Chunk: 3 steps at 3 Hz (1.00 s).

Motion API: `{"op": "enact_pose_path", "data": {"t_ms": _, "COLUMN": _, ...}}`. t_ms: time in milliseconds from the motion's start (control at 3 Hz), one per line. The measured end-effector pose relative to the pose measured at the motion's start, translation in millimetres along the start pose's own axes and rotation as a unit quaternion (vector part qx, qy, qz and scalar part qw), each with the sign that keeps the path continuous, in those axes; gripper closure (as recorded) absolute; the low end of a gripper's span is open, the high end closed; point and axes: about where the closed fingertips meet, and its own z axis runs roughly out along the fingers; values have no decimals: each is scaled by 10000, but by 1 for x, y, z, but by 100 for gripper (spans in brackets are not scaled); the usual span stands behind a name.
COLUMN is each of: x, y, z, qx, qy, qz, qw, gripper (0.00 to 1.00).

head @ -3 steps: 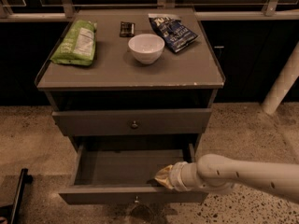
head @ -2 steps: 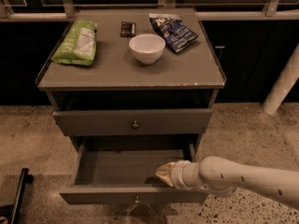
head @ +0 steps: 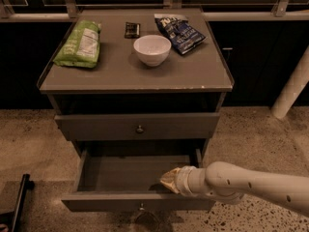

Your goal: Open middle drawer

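The middle drawer [head: 120,175] of the grey cabinet stands pulled well out, showing its plain grey inside. Its small round knob [head: 141,207] shows on the front panel at the bottom of the view. My gripper [head: 169,180] reaches in from the right on a white arm [head: 251,185]. It hovers over the right front part of the drawer's inside, just behind the front panel. It holds nothing that I can see.
The drawer above [head: 139,128] sits nearly closed, with a dark gap over it. On the cabinet top [head: 116,76] lie a green chip bag [head: 79,45], a white bowl [head: 152,50], a blue chip bag [head: 181,30] and a small dark packet [head: 132,29]. A white post [head: 292,88] stands at the right.
My gripper has stayed in about the same place inside the open drawer. The drawer stays pulled out about as far as before.
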Motion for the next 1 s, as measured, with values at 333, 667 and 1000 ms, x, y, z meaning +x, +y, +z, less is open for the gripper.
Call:
{"op": "enact_pose_path", "data": {"t_ms": 333, "x": 0, "y": 0, "z": 0, "qx": 0, "qy": 0, "qz": 0, "qw": 10000, "gripper": 13}}
{"op": "enact_pose_path", "data": {"t_ms": 667, "x": 0, "y": 0, "z": 0, "qx": 0, "qy": 0, "qz": 0, "qw": 10000, "gripper": 0}}
{"op": "enact_pose_path", "data": {"t_ms": 1000, "x": 0, "y": 0, "z": 0, "qx": -1, "qy": 0, "qz": 0, "qw": 10000, "gripper": 0}}
